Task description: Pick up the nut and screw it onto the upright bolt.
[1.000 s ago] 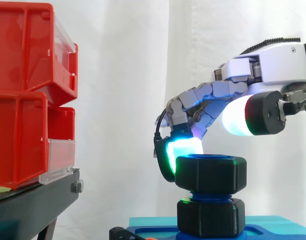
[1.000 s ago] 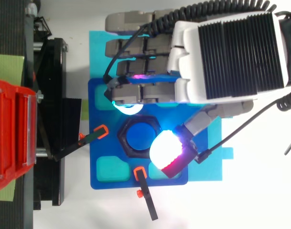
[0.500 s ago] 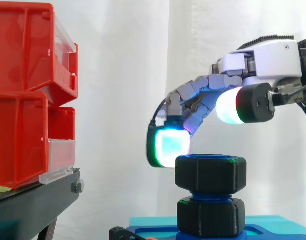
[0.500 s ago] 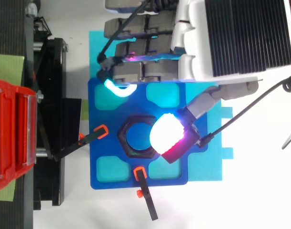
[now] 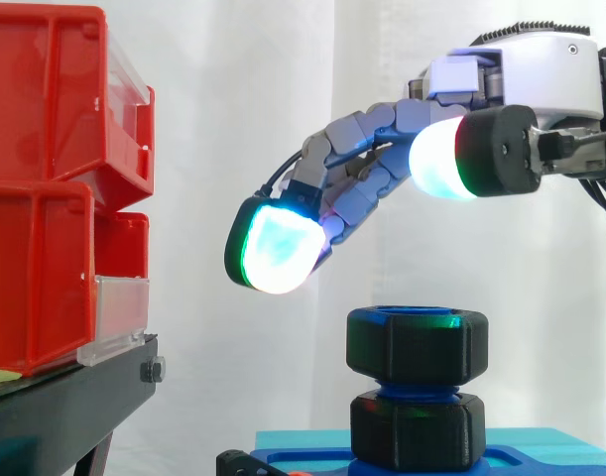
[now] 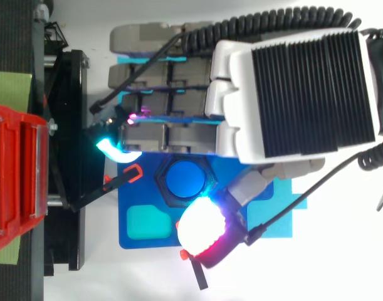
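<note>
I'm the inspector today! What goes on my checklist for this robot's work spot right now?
Surface: blue plate on a cyan base.
Job's things: black nut sits at the top of the upright blue bolt, above a black hex piece at its foot.
Clutter: two orange-tipped clamps at the plate's edges.
Robot hand: open, raised above the nut, not touching it.
Cables: black ones on the robot hand.
Surroundings: red bins on a black stand; white curtain behind.
</note>
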Robot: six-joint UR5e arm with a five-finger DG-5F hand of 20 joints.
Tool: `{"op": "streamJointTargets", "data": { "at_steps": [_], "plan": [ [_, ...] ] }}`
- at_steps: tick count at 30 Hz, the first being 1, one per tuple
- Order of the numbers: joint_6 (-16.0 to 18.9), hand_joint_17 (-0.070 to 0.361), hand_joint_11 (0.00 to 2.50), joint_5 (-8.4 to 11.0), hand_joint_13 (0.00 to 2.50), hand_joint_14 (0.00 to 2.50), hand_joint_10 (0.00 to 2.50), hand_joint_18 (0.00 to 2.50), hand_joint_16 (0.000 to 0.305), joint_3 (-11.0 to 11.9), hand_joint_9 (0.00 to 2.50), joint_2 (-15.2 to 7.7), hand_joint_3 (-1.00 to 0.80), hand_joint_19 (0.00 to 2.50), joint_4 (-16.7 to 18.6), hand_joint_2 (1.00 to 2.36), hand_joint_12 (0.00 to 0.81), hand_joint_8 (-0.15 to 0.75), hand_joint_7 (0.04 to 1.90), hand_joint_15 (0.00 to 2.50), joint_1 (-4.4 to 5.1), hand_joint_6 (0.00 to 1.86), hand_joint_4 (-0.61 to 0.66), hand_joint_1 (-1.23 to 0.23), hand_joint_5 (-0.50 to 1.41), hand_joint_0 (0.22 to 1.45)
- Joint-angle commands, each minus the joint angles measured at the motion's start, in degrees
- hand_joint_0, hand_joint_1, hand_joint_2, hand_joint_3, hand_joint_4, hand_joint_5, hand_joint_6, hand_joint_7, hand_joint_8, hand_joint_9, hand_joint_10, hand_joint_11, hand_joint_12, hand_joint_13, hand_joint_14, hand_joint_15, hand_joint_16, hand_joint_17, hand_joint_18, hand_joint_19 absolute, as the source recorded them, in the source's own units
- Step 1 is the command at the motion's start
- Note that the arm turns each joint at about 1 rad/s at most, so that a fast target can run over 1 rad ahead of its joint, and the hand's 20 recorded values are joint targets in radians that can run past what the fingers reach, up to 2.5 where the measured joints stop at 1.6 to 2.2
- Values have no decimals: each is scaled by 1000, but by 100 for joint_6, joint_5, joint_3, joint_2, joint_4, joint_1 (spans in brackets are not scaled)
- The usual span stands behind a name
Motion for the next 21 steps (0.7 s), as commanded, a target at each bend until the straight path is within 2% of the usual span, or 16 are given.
{"op": "streamJointTargets", "data": {
  "at_steps": [1,4,11,21],
  "plan": [
    [85,62,0,70,485,0,0,100,28,-99,581,0,-500,0,36,1000,269,220,701,0,85,502,217,-133,-127,509],
    [121,62,0,97,481,0,0,99,28,-143,578,0,-500,0,115,1000,272,222,721,0,129,502,219,-130,-126,508],
    [121,59,0,97,492,0,0,105,26,-143,591,0,-500,0,80,1000,277,236,936,0,138,504,265,-127,-98,514],
    [103,50,0,79,524,0,0,129,22,-160,633,0,-500,0,-8,1000,261,251,1104,0,111,505,264,-147,-80,526]
  ]
}}
